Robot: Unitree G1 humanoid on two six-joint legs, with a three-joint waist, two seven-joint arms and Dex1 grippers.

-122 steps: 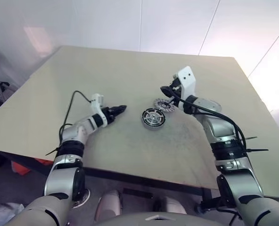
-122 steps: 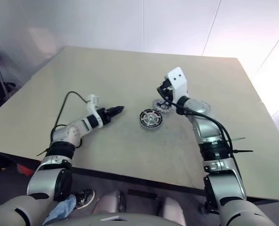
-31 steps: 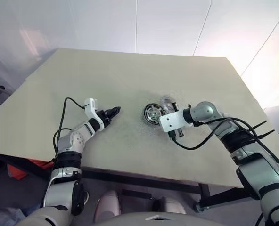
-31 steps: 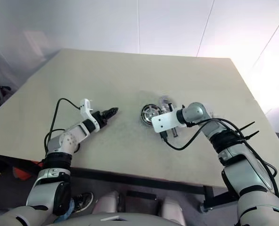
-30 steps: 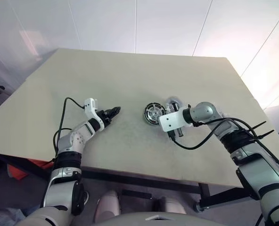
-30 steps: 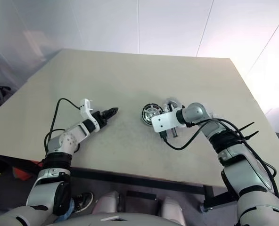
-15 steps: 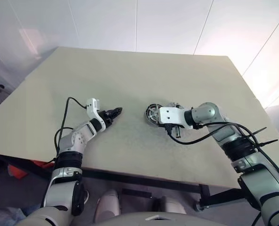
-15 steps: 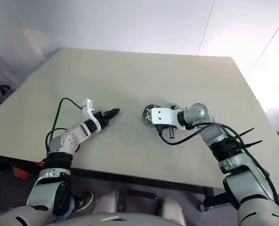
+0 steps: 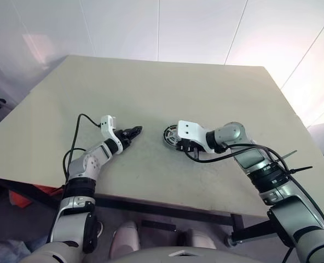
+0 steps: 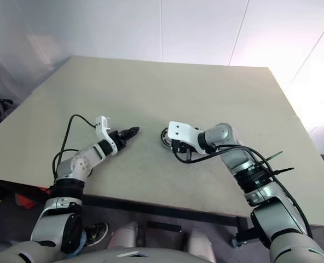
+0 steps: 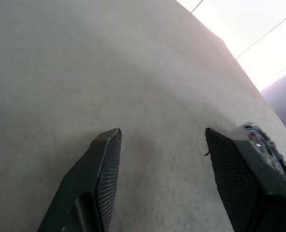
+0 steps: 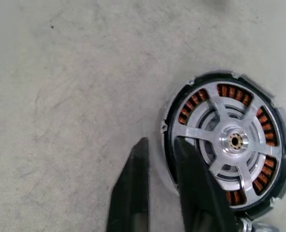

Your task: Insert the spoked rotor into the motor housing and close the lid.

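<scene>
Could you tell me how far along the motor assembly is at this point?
Done: the spoked rotor sits inside the motor housing, copper windings showing between its spokes. In hand: nothing; the right tool is at the housing's rim, the left tool stands open. Left: fitting the lid.

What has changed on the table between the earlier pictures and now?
The right gripper swung round from the grey toothed ring beside the motor housing to the housing's near rim with its fingers slightly apart. The left gripper stayed open in place. I cannot tell where the lid lies.
</scene>
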